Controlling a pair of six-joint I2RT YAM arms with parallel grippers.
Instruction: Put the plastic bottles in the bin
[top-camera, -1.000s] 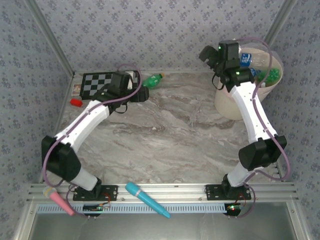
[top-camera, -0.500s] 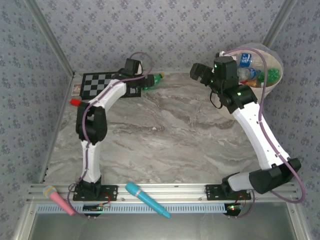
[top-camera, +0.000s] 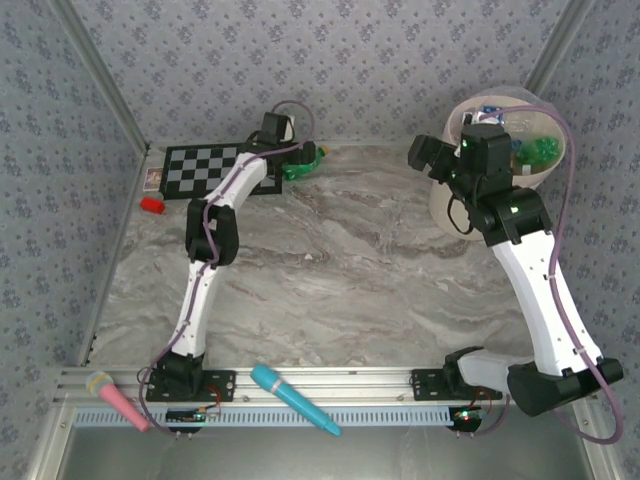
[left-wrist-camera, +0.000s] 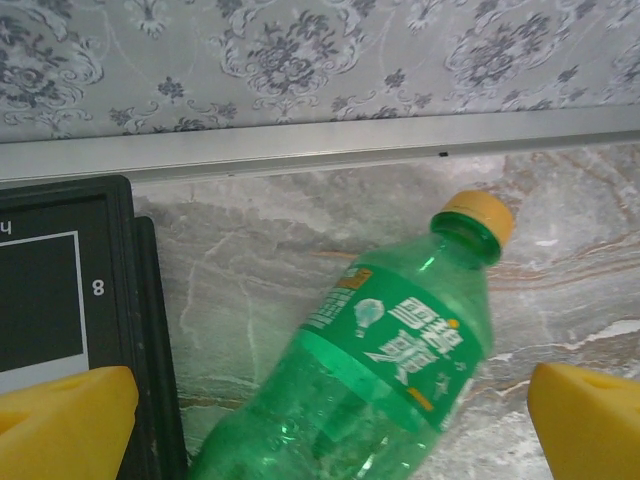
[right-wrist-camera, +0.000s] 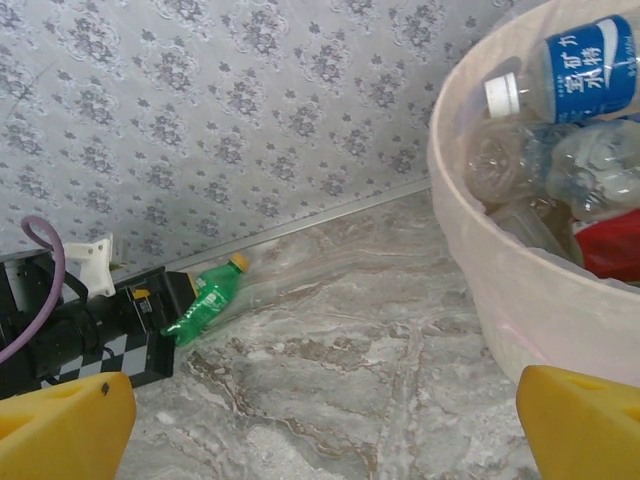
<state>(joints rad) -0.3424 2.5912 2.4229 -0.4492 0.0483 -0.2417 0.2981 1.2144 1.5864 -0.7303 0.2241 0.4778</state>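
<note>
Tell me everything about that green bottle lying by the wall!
The green bottle is see-through plastic with an orange-yellow cap and a green label with white writing. Capped, it lies on its side on the marble table, cap towards the back wall, beside the black board. The open left gripper straddles it without touching.

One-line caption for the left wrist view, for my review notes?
Open left gripper frames a green, orange-capped bottle lying on the marble table beside a black checkerboard.
</note>
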